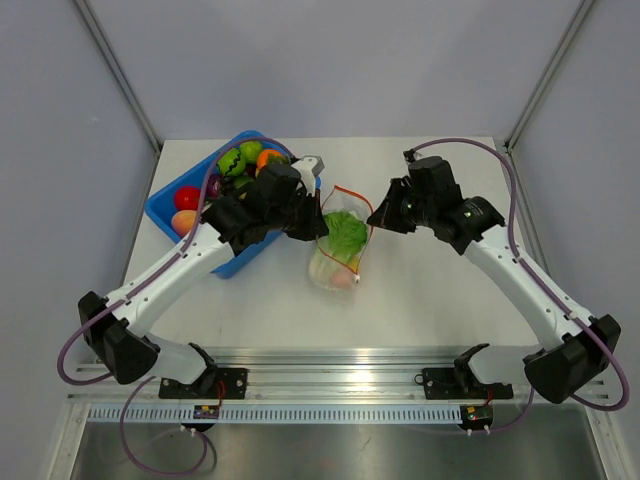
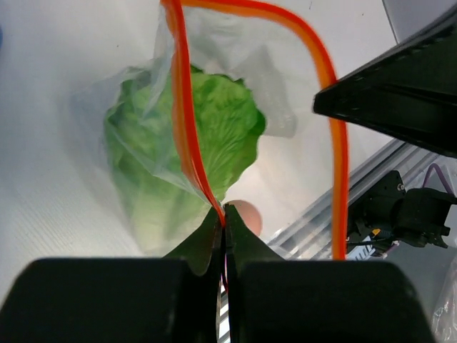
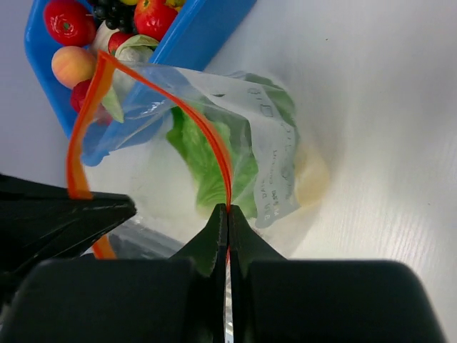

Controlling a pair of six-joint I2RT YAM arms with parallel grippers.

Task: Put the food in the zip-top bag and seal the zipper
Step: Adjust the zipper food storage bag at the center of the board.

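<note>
Pinching zipper (image 2: 182, 107): left hand (image 2: 223, 211), right hand (image 3: 227, 211) clamped | lettuce (image 2: 228, 125) bagged | blue bin (image 3: 211, 32): right wrist shows, left doesn't

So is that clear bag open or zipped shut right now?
Open. The zipper bows into a wide loop, one side pinched by the left gripper, the other by the right gripper.
</note>
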